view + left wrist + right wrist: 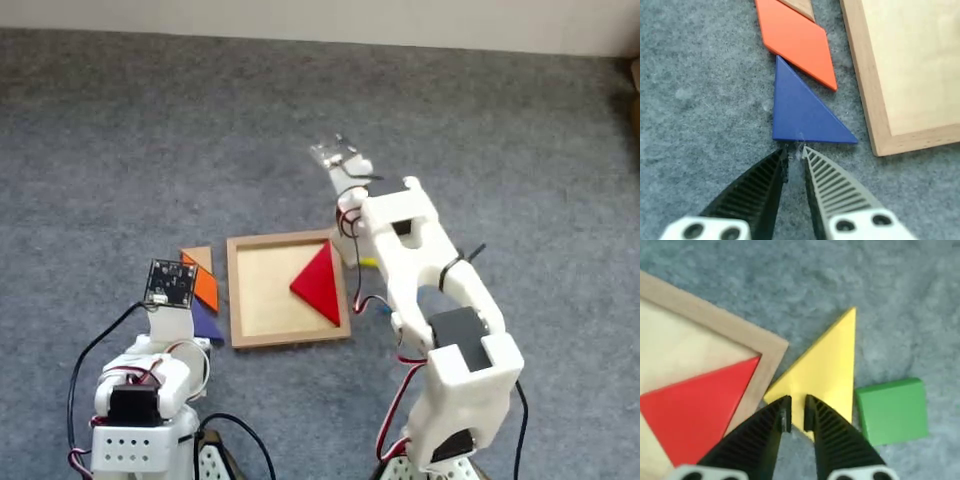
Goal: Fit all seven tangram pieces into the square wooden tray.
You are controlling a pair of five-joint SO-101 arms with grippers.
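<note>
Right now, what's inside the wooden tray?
One red triangle lies flat inside the wooden tray, along the wall on the high view's right; the rest of the floor is bare wood. The floor under the triangle is covered.

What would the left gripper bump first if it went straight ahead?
Probably the blue triangle: its edge lies right in front of the left gripper, though height above it is unclear.

Tray [865, 75]: pale wood, framed in darker tan. Red triangle [320, 282], blue triangle [800, 110], yellow triangle [827, 365], orange parallelogram [797, 42] and green square [892, 410] are entered as plain, solid colours. Carpet [120, 130] is noted as mottled grey.
</note>
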